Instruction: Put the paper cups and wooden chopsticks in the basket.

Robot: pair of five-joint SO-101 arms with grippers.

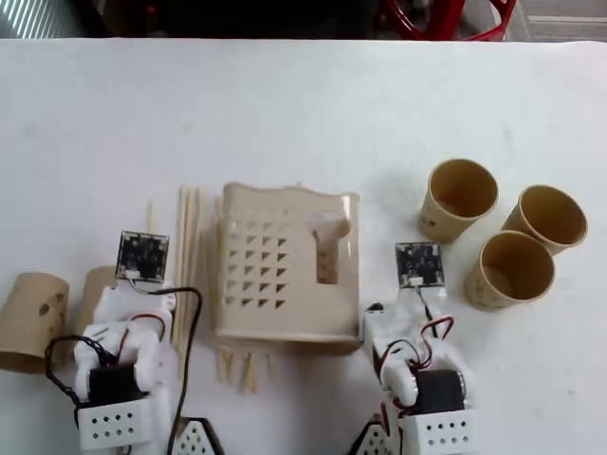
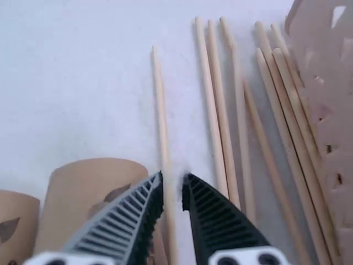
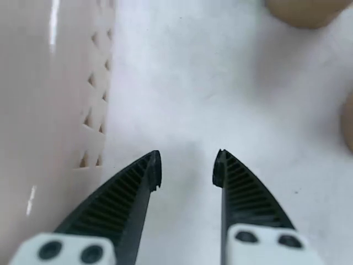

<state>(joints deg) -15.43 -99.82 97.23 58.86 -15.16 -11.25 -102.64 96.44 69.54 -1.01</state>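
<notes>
Left of basket (image 1: 248, 275), straddles a lone chopstick (image 2: 159, 105) with left gripper (image 2: 172, 180) narrowly parted; risks rolling it, or nudging the cup (image 2: 88, 185) alongside. Holds right gripper (image 3: 186, 161) spread above table (image 3: 182, 83).

Left arm (image 1: 119, 374) is noted at near left, right arm (image 1: 422, 374) at near right, both folded low and pointed toward the far side. Left gripper (image 2: 172, 179) is held with jaws parted narrowly. Right gripper (image 3: 187, 165) is held with jaws parted wider.
</notes>
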